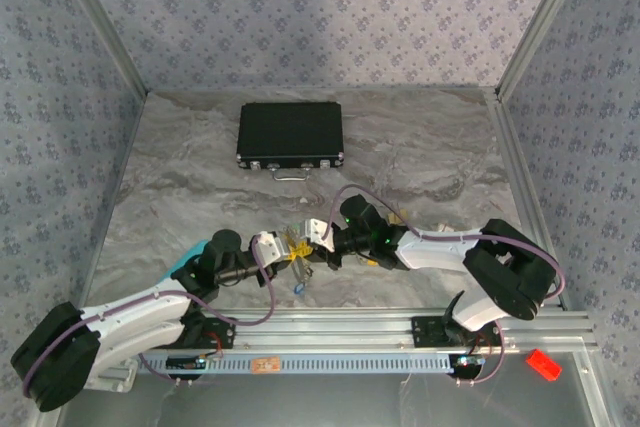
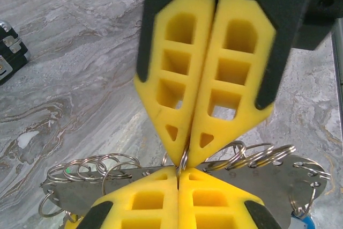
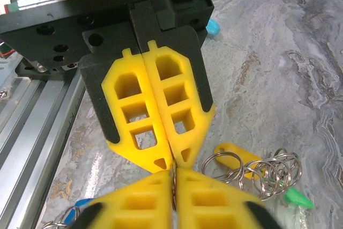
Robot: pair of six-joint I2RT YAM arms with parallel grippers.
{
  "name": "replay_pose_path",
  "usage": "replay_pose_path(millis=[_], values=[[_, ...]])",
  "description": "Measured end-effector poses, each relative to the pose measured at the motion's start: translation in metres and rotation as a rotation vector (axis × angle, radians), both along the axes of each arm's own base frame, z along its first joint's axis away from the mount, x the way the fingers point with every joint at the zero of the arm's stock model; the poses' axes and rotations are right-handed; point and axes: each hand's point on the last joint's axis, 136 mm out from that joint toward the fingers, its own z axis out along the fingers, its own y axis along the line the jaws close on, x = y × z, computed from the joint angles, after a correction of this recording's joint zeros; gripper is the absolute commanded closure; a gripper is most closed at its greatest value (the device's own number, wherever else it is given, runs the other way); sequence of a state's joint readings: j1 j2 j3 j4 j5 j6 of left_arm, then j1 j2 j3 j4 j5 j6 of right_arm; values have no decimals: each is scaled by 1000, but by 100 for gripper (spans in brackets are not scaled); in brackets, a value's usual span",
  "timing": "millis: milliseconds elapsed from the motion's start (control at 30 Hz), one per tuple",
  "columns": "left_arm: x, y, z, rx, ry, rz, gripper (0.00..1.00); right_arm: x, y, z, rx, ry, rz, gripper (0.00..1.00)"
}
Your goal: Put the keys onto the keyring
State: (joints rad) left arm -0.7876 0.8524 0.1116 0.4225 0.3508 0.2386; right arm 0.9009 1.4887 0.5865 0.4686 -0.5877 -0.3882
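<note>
The keyring point(image 2: 268, 182) is a flat silvery metal strip that carries several split rings, with a blue tag point(image 2: 303, 221) at its right end. My left gripper point(image 2: 178, 171) and right gripper point(image 2: 185, 159) meet tip to tip, both shut on one thin split ring point(image 2: 184, 162) of it. In the right wrist view, the right gripper point(image 3: 173, 174) and left gripper point(image 3: 172, 160) pinch that same ring edge-on. A key with an orange-yellow head point(image 3: 236, 154) lies among loose rings point(image 3: 270, 171) by a green tag point(image 3: 298, 199). From above, the left gripper point(image 1: 280, 247) and right gripper point(image 1: 318, 237) touch.
A shut black case point(image 1: 291, 136) lies at the back of the marble table point(image 1: 430, 147). Aluminium rails point(image 1: 400, 325) run along the near edge, and patterned walls close in the sides. A small red object point(image 1: 540, 365) sits beyond the rail at the near right.
</note>
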Motion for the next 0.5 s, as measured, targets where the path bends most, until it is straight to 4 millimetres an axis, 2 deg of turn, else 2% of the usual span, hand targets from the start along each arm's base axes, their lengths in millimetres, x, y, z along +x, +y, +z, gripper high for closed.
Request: replay_pose_path(millis=[267, 500], values=[[1, 2, -1, 49, -1, -2, 100, 4, -18, -1, -94, -94, -36, 72], [4, 1, 4, 76, 13, 3, 100, -1, -20, -6, -136, -113, -34, 73]])
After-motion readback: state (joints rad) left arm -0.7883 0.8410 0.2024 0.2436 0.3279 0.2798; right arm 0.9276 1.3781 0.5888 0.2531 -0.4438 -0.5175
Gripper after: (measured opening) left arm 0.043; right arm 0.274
